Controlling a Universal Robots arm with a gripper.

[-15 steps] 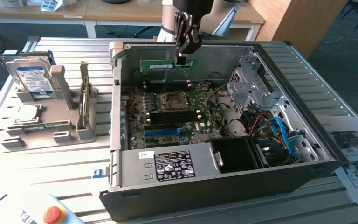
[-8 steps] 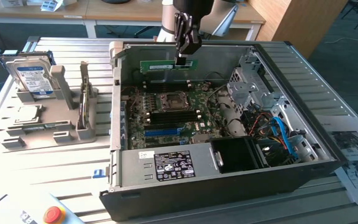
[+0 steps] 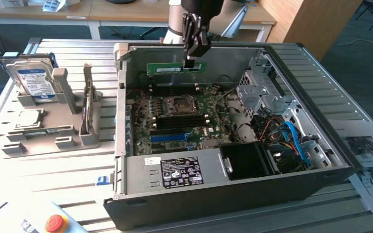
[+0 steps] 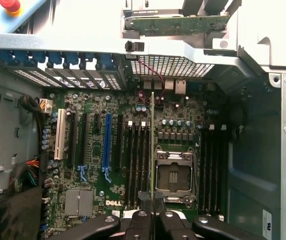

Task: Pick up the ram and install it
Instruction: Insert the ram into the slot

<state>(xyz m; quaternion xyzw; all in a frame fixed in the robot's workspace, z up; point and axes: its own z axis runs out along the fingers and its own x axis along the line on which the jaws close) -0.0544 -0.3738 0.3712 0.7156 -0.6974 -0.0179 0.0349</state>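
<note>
The ram (image 3: pixel 175 68) hangs in the air inside the open computer case (image 3: pixel 206 204), pinched at its upper edge by the gripper (image 3: pixel 190 62), whose fingers are pressed onto the stick from both sides. It is held level and on edge, label side out, above the far end of the motherboard (image 3: pixel 173 121) and clear of it. In the wrist view the ram (image 4: pixel 152 150) appears as a thin line running out from the gripper (image 4: pixel 152 220), lying just beside the dark memory slots (image 4: pixel 138 160) and the processor socket (image 4: pixel 175 175). The pick-up looks done, and the work now stands at lining up for insertion, with nothing seated yet. Seating would need the stick's lower edge parallel to one slot and directly over it, then a straight, even press.
</note>
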